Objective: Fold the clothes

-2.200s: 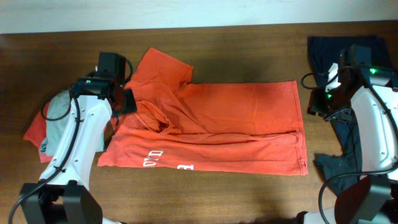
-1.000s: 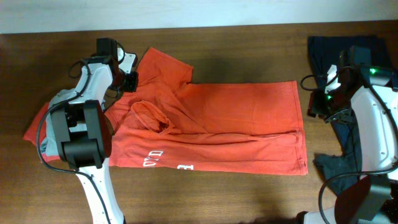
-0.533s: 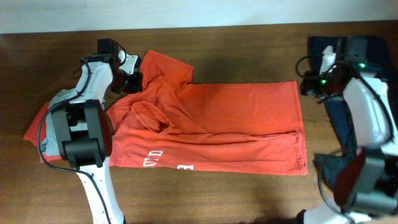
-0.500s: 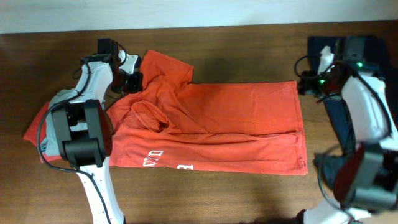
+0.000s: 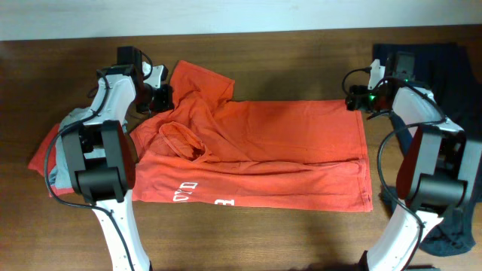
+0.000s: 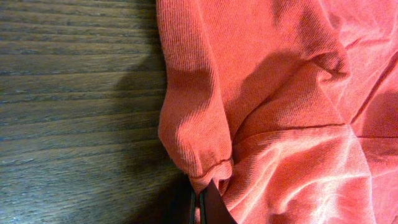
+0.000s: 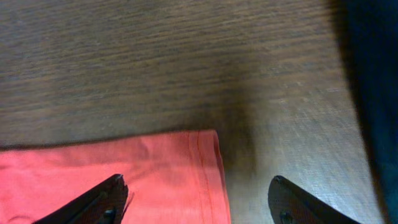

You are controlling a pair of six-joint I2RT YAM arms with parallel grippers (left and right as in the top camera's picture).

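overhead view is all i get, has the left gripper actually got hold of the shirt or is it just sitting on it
Observer: The left wrist view shows the left gripper shut, pinching a rolled fold at the edge of the orange T-shirt.
Operator: and the right one, open or shut
Observer: The right wrist view shows the right gripper open. Its fingers stand on either side of the hem corner, which lies flat and is not gripped.

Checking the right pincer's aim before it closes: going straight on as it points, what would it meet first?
Probably the hem corner of the orange-red T-shirt, which lies between the fingers of the open right pincer, though depth is unclear.
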